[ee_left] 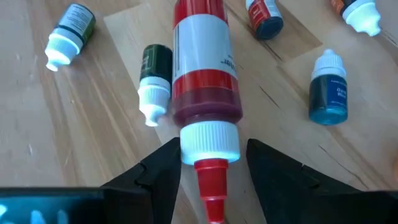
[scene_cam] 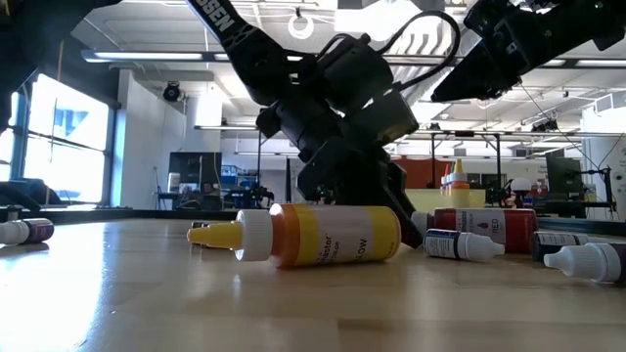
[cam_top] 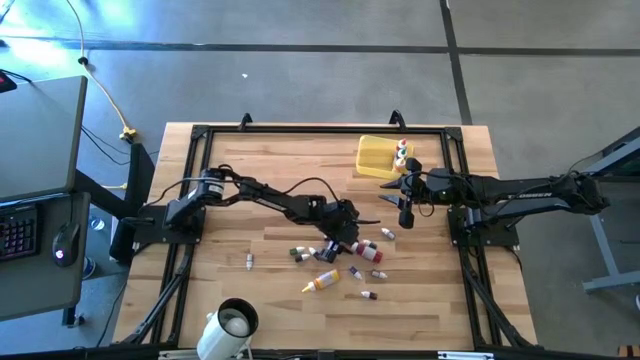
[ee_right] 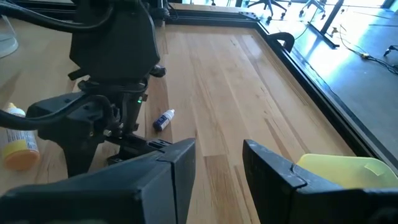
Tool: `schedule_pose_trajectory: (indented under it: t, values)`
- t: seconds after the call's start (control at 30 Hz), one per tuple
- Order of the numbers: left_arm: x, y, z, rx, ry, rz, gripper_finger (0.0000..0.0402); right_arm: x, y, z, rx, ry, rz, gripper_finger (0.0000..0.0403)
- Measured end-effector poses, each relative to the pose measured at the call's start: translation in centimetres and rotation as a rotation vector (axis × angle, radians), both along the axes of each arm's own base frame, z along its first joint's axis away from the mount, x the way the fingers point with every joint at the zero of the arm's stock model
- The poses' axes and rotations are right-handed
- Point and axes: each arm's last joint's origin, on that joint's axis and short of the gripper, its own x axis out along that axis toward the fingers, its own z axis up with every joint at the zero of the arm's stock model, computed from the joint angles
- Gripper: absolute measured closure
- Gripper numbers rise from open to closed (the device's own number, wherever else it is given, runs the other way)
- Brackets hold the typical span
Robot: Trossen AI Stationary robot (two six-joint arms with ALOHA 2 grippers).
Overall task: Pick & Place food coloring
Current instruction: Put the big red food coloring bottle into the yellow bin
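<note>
Left claw (ee_left: 211,177) is down at mid-bench (cam_top: 270,170), fingers spread either side of the white cap of a red food coloring bottle (ee_left: 204,81) lying flat; can't tell if they touch it. Other small bottles lie scattered around it, a yellow bottle (cam_top: 321,282) nearer the front edge, a few more standing in the yellow tray (cam_top: 376,158) at the far right. Right claw (ee_right: 217,163) hangs spread and empty just beside that tray.
</note>
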Motion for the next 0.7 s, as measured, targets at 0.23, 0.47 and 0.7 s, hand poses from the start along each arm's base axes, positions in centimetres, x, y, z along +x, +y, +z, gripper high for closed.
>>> schedule_pose_trajectory:
  t: [0.23, 0.47, 0.7]
  values:
    - [0.14, 0.0, 0.16, -0.002, -0.022, 0.0, 0.0221, 0.0, 0.0, 0.0, 0.0, 0.0, 0.0, 0.0276]
    - [0.23, -0.01, 0.26, -0.002, -0.036, 0.0, 0.0233, 0.0, 0.0, 0.0, 0.0, 0.0, 0.0, 0.0276]
    - [0.31, -0.02, 0.36, -0.006, -0.049, -0.003, 0.0295, 0.0, 0.01, 0.0, 0.0, 0.0, 0.0, 0.0276]
